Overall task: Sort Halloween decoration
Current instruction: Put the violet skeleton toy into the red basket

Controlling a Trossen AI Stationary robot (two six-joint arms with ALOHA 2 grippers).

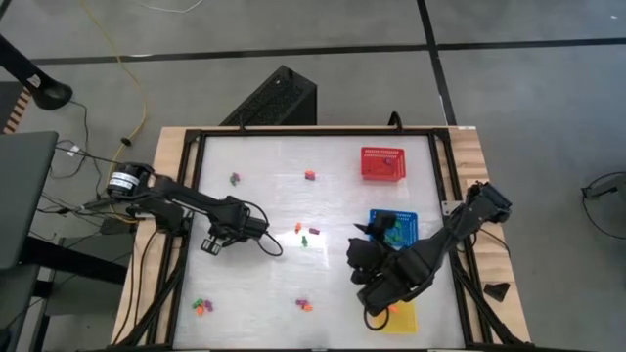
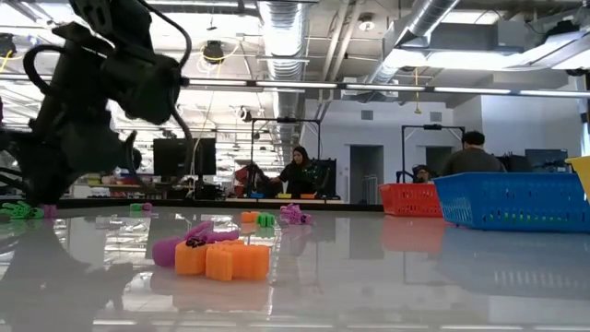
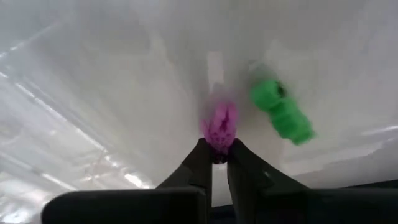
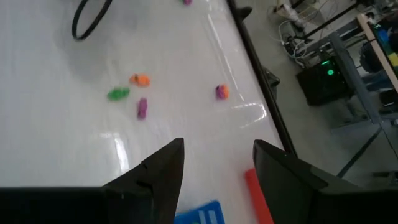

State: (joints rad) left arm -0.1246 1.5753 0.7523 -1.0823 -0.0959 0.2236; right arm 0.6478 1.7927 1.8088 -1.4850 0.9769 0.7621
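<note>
Where the left gripper's [image 3: 216,157] two dark fingers [image 3: 198,168] converge, their tips pinch the near end of a pink trinket [image 3: 219,124], which lies on the white table [image 1: 264,284]; a green trinket [image 3: 283,112] rests just beside it, apart from the fingers. Seen from above, the left arm [image 1: 176,196] reaches from the table's left edge toward its middle, low and nearly level, with the gripper [image 1: 213,243] turned down toward the table's near side.

The right gripper [image 4: 214,163] has its fingers partly open and grasps nothing. Its arm [image 1: 445,235] extends from the table's right edge and folds back over the blue basket [image 1: 403,221], partly covering both that basket and the yellow basket [image 1: 401,317] on the near side of it. Beyond the blue basket, toward the table's far edge, stands the red basket [image 1: 382,163].

The remaining trinkets are scattered left of the blue basket:
- a small orange, green and pink group [image 1: 308,233] just left of it, near the table's middle;
- an orange piece [image 1: 309,175] left of the red basket, and a green-and-purple piece [image 1: 235,179] farther left;
- two clusters toward the near edge, one [image 1: 304,305] central, one [image 1: 201,307] at the left.

At table height, orange blocks [image 2: 224,259] touching a pink piece [image 2: 184,246] lie nearest the camera. People [image 2: 300,171] show in the room behind.
</note>
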